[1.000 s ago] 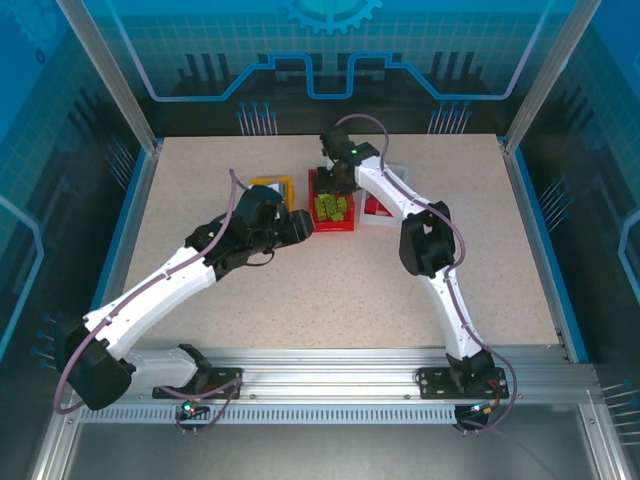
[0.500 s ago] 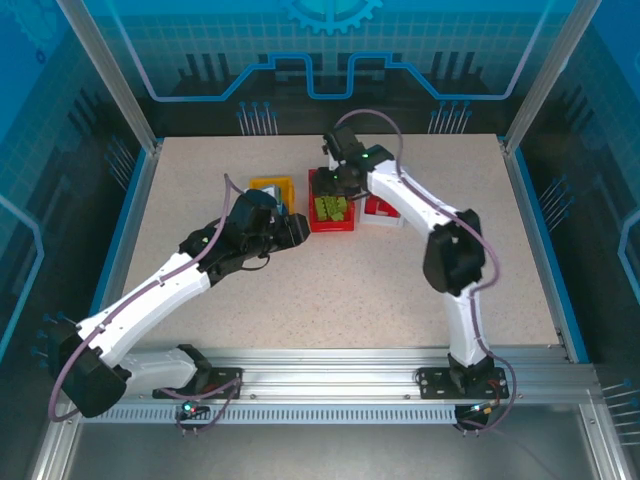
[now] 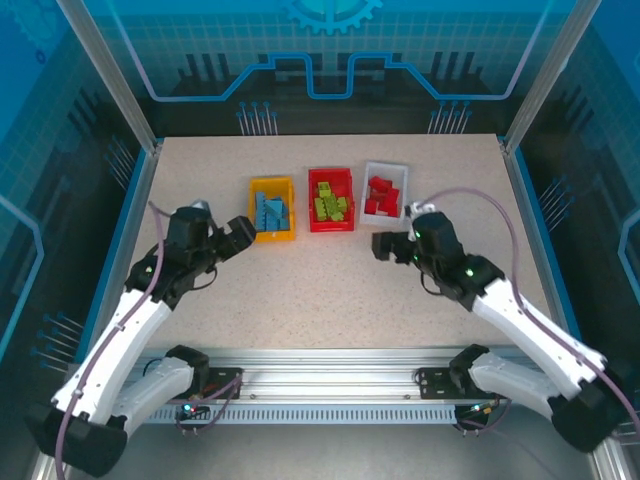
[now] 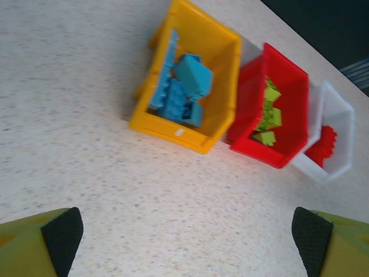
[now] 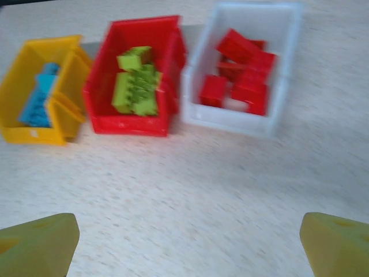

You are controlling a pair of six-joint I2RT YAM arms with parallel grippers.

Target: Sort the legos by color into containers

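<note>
Three containers stand in a row at the back of the table: a yellow bin (image 3: 273, 237) with blue legos (image 3: 272, 210), a red bin (image 3: 331, 227) with lime green legos (image 3: 331, 203), and a white bin (image 3: 381, 220) with red legos (image 3: 382, 195). My left gripper (image 3: 232, 240) hovers open just near-left of the yellow bin. My right gripper (image 3: 390, 245) hovers open just in front of the white bin. In the left wrist view the left gripper (image 4: 187, 236) has bare table between its fingers (image 4: 62, 236). The right gripper (image 5: 187, 242) likewise holds nothing.
The bins sit side by side, almost touching. Speckled tabletop (image 3: 330, 290) stretches between the arms and in front of the bins. Blue side rails (image 3: 530, 230) and a transparent enclosure border the table.
Both arms have pulled back from over the bins toward the near side, the left to the left and the right to the right. Both grippers have opened wider.
</note>
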